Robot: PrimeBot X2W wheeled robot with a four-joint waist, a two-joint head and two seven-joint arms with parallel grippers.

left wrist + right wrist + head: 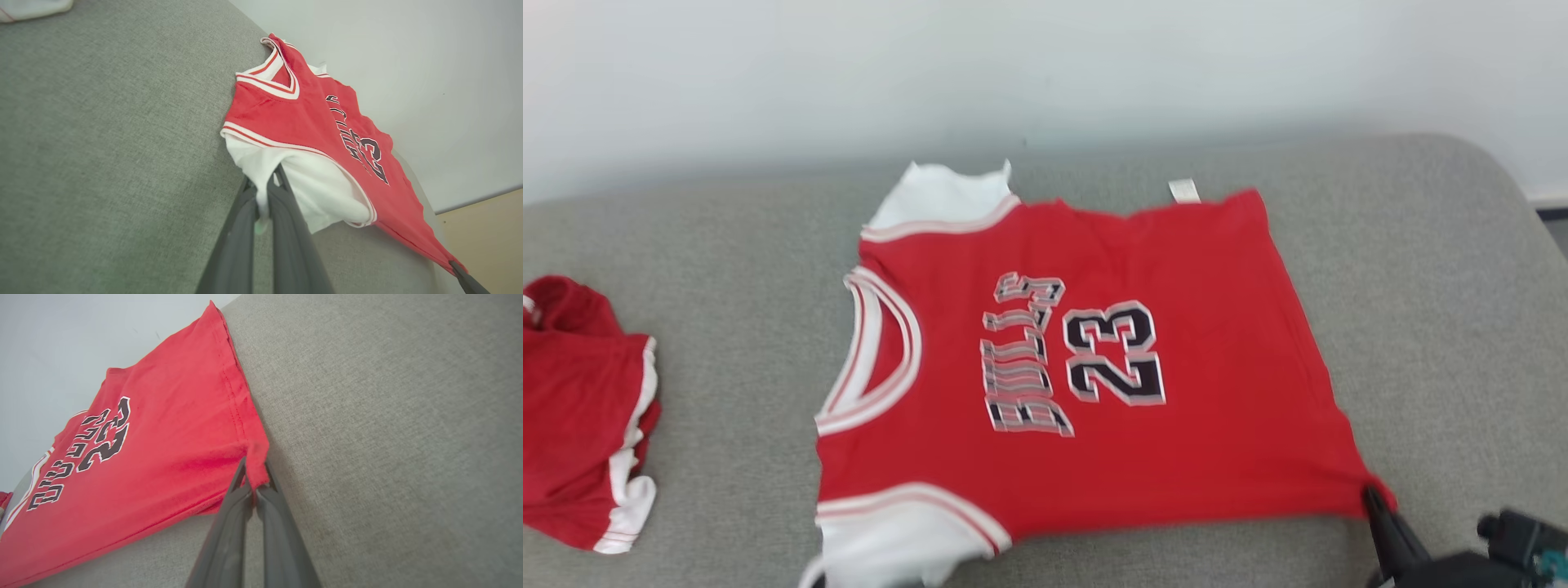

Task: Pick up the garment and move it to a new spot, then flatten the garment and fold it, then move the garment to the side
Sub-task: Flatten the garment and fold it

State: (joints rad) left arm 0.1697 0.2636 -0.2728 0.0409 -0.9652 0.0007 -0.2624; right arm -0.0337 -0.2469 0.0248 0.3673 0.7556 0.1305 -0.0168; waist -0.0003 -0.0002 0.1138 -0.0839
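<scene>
Grey upholstered seat [727, 269] w/ crumpled red-white cloth bundle [580, 416] at left, white wall [1045, 65] behind

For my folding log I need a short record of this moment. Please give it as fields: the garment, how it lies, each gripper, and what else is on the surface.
garment: red jersey, white sleeves, print BULLS 23
position: spread out on the grey cushion, print facing up
left gripper: shut on the white sleeve nearest the robot
right gripper: shut on the near corner of the red hem
other: second red garment, bunched, on the robot's left, apart from the jersey
</scene>
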